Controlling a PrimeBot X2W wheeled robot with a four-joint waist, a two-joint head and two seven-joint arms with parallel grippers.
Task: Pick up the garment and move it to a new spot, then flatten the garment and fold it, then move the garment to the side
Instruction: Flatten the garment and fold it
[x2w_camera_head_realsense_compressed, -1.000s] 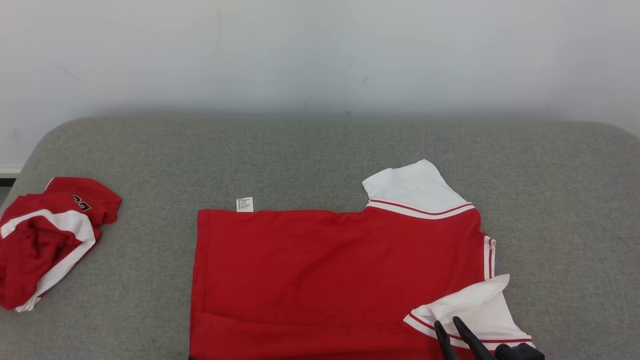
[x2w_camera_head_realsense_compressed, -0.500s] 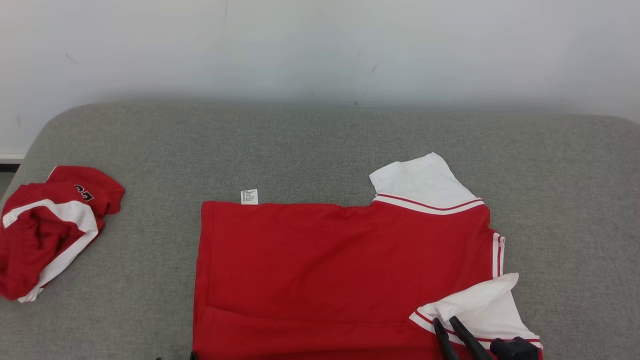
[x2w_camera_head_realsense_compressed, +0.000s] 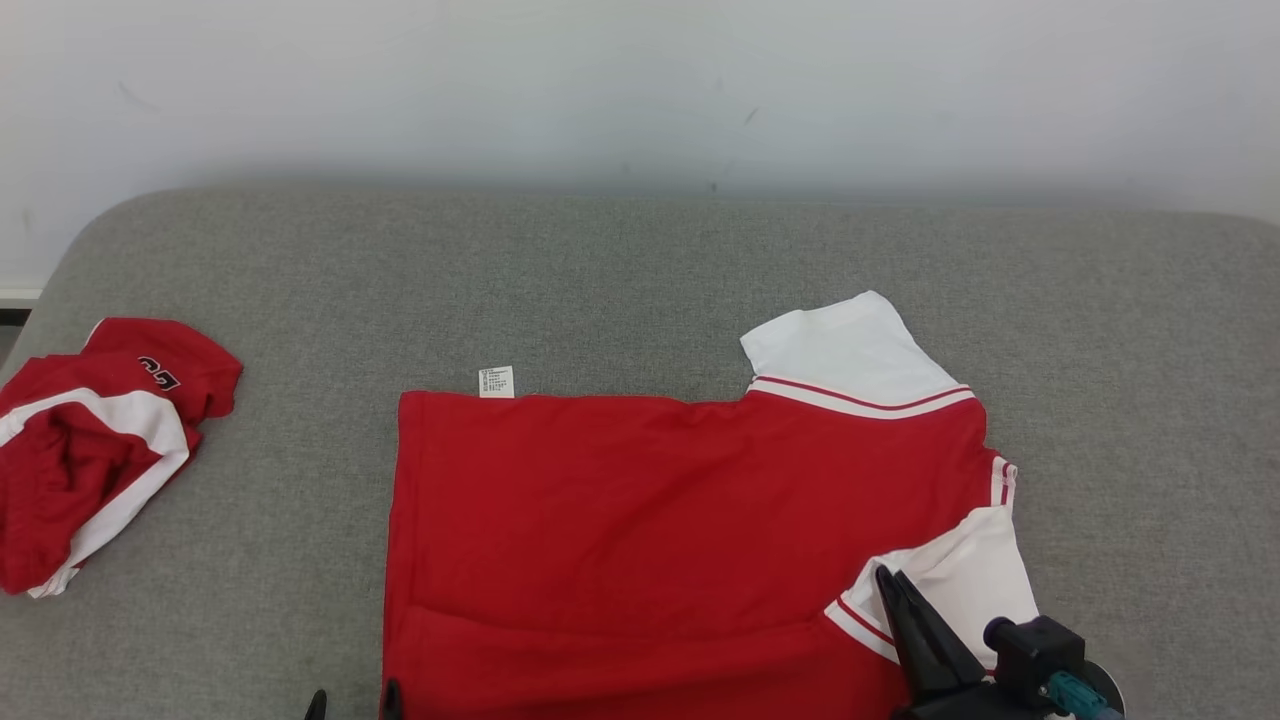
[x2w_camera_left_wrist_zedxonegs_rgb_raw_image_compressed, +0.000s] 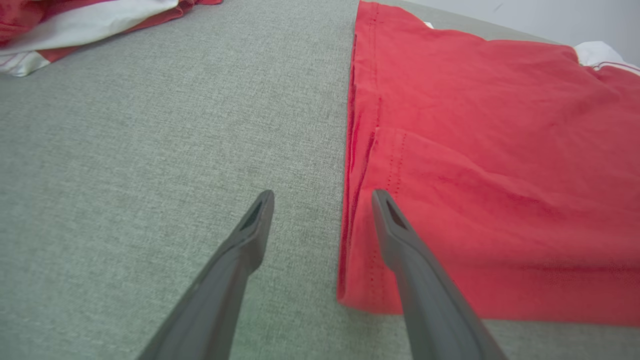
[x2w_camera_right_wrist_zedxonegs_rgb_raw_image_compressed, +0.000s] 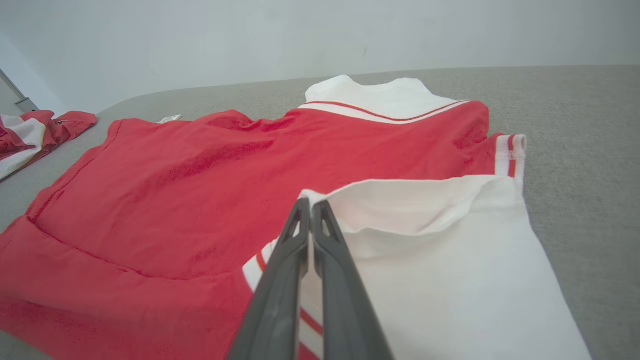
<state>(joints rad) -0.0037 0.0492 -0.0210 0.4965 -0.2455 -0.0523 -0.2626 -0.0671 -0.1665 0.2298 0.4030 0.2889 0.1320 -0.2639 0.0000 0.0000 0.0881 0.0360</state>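
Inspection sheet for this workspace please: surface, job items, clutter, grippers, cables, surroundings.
Surface: grey pad, no stains seen.
Job's things: red shirt lies flat; its near white sleeve is folded in over the red body; a label sticks out at the far edge.
Clutter: crumpled red and white garment at the pad's left edge.
Grippers: left gripper open, fingers astride the shirt's side edge; right gripper shut on the sleeve's folded edge.
Cables: teal plug at the right wrist; no loose cable seen.
Surroundings: white wall behind the pad.
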